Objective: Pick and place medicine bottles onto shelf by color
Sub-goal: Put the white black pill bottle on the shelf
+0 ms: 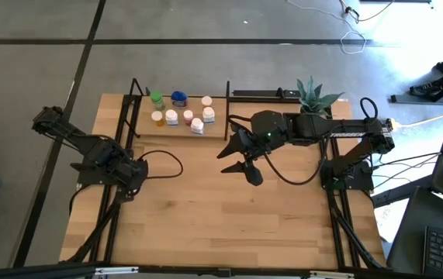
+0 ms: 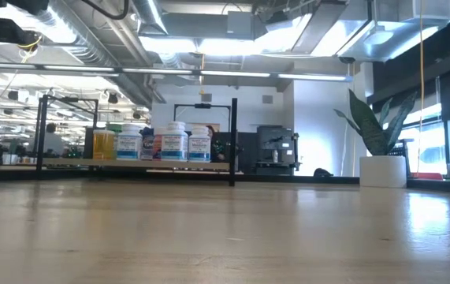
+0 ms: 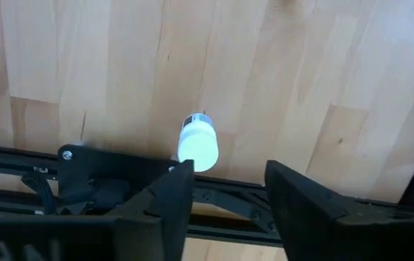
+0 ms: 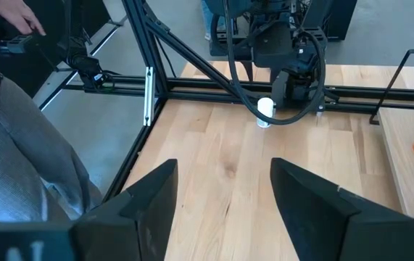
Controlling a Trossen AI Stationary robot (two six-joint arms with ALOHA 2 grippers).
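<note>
Left gripper [image 3: 228, 199] parted, empty, above white bottle [image 3: 196, 146] at table's 9 o'clock; pick pending: descend, straddle, close. Right gripper [image 1: 244, 159] open, empty, mid-table.

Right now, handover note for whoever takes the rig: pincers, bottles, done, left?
Left pincer: open, empty, at the table's left edge, above a white-capped bottle standing on the table by the black frame rail.
Right pincer: open, empty, hovering over mid-table, just right of the shelf.
Done: eight bottles stand on the shelf at the table's back left, including a green one and a blue one.
Left: the white-capped bottle by the left arm is not on the shelf. No other loose bottles are visible.
</note>
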